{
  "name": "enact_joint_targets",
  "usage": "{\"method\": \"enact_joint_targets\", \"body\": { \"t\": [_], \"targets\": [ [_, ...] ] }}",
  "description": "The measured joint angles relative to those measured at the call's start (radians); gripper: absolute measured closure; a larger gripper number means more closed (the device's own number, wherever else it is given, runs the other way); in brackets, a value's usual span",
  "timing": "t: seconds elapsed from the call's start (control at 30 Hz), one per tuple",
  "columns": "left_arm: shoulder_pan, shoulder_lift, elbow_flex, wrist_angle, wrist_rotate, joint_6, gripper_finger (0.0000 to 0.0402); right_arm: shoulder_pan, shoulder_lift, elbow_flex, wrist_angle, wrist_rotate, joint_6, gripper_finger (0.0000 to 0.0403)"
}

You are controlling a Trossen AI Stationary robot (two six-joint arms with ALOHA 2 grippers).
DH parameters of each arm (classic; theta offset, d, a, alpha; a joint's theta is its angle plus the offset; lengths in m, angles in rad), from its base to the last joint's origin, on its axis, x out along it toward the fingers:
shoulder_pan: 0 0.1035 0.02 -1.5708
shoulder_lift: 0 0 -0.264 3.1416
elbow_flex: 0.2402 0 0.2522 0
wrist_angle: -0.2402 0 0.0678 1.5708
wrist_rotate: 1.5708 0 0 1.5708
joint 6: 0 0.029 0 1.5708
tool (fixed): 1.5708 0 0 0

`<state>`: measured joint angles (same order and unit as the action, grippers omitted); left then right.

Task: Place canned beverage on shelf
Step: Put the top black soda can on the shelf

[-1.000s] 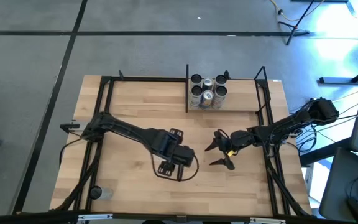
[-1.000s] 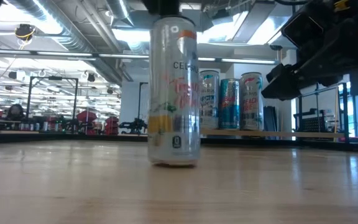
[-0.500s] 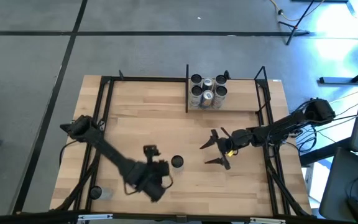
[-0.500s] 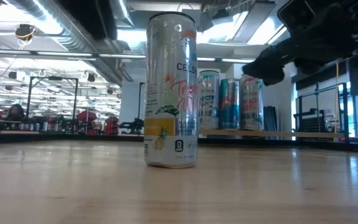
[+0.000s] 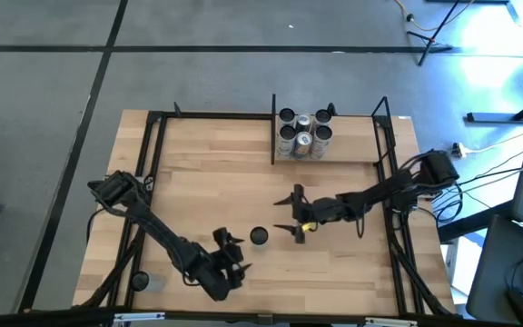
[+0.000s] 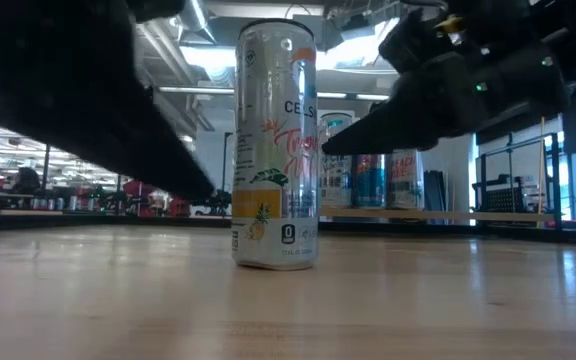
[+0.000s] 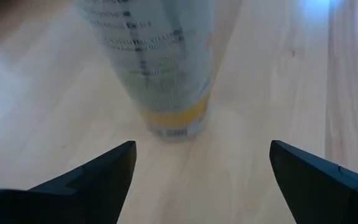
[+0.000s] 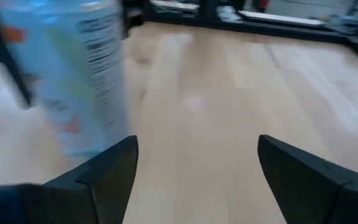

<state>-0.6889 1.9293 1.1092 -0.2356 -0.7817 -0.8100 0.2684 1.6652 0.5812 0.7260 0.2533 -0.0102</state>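
1. Counting cans, you have two loose cans (image 5: 259, 236) standing upright on the table (image 5: 207, 182), toward its near edge, and six more in the shelf (image 5: 334, 159) at the far edge.
2. Your loose can between the grippers is tall and slim, silver with an orange band at the top and yellow fruit art near the base.
3. Your left gripper (image 5: 230, 252) sits just beside it toward the near-left corner, jaws spread, empty.
4. Your right gripper (image 5: 291, 213) is just on its other side, jaws apart, holding nothing.
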Motion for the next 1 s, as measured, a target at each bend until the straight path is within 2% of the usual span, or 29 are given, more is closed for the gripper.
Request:
{"method": "enact_joint_targets", "body": {
  "t": [0.13, 0.33, 0.43, 1.0],
  "targets": [
    [0.000, 0.000, -0.036, 0.084, -0.102, -0.026, 0.0052, 0.000, 0.030, 0.033, 0.008, 0.032, 0.001, 0.0086],
    [0.002, 0.000, -0.042, 0.082, -0.235, -0.096, 0.0052, 0.000, 0.071, 0.073, 0.006, 0.015, -0.002, 0.0086],
    [0.001, 0.000, -0.042, 0.082, -0.287, -0.114, 0.0052, 0.000, 0.087, 0.087, 0.004, -0.027, -0.002, 0.0086],
    [-0.001, 0.000, -0.041, 0.033, -0.300, -0.131, 0.0052, 0.002, 0.088, 0.091, -0.013, -0.196, 0.064, 0.0086]
  ]
}}
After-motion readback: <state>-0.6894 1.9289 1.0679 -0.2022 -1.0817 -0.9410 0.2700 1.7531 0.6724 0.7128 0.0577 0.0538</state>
